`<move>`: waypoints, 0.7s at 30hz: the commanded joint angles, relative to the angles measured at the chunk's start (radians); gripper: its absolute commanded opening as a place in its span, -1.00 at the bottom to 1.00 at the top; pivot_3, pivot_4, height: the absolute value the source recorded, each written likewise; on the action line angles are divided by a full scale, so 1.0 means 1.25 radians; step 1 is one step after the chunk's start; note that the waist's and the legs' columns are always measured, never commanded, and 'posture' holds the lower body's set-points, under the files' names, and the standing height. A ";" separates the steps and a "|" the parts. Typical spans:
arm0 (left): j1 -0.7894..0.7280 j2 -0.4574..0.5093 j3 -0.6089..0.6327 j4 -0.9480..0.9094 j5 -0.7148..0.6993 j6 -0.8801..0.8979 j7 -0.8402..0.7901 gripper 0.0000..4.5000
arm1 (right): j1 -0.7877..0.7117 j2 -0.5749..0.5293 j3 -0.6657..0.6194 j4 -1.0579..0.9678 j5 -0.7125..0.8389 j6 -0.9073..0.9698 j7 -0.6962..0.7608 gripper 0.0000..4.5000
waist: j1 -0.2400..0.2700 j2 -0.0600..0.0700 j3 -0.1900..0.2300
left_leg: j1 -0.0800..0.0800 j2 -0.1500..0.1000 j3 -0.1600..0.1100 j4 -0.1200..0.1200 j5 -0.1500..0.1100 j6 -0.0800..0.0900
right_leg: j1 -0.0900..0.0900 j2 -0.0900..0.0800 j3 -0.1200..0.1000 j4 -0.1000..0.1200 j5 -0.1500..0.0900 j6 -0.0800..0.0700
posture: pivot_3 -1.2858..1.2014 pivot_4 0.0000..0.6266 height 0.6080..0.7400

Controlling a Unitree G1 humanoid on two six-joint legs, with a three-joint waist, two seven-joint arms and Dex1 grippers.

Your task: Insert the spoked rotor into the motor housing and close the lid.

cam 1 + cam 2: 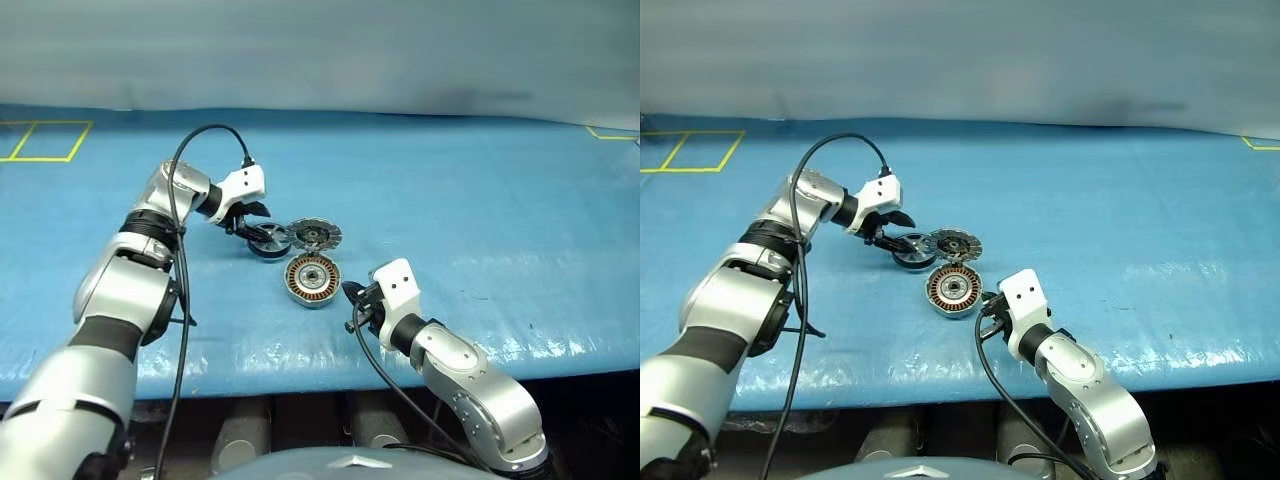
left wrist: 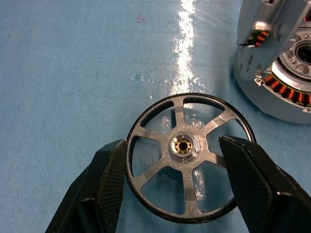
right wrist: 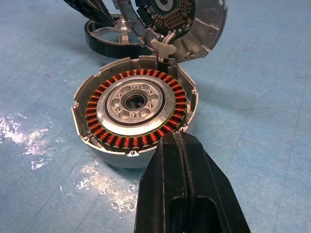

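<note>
While left claw (image 2: 177,189) straddles spoked rotor (image 2: 187,155), right claw (image 3: 182,184) closed, no legible writing.

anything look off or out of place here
Nothing stands out. The spoked rotor lies flat on the blue mat between the left gripper fingers, and the lid stands open behind the motor housing.

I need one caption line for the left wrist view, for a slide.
Left tool fingers flank the spoked rotor on the blue mat, beside the motor housing.
</note>
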 commanded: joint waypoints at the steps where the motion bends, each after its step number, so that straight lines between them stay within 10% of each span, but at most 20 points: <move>1: -0.031 -0.001 0.009 0.012 0.016 0.013 0.003 0.46 | -0.002 0.006 -0.006 -0.034 -0.002 -0.011 -0.007 -1.00 | 0.000 0.000 0.000 | 0.000 0.000 0.000 0.000 0.000 0.000 | 0.000 0.000 0.000 0.000 0.000 0.000 | 0.03 -0.52 1.00; 21: -0.016 -0.015 0.003 0.029 0.053 0.040 -0.012 0.46 | -0.006 0.013 -0.006 -0.032 -0.001 -0.014 -0.016 -1.00 | 0.000 0.000 0.000 | 0.000 0.000 0.000 0.000 0.000 0.000 | 0.000 0.000 0.000 0.000 0.000 0.000 | 0.03 -0.52 1.00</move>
